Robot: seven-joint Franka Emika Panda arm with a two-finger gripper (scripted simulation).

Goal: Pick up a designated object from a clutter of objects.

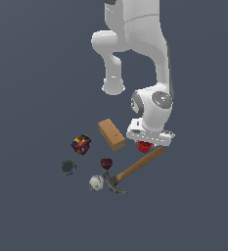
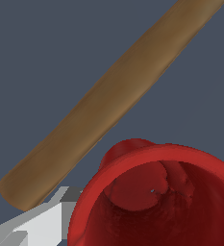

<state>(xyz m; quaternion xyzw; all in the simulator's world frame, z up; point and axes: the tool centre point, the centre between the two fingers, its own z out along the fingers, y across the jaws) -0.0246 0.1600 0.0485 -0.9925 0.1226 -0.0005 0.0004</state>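
Observation:
The designated object, a small bright red cup, sits directly under my gripper, between the wooden block and the end of the hammer handle. In the wrist view the red cup fills the near part of the picture with its mouth facing the camera. One grey-white finger lies against its outer wall; the other finger is hidden. The gripper looks shut on the cup. The rest of the clutter of objects lies toward the exterior view's left of the cup.
The wooden-handled hammer lies diagonally, its handle ending right beside the cup. A tan wooden block, a multicoloured cube, a maroon round object, a white ball and a dark disc are nearby.

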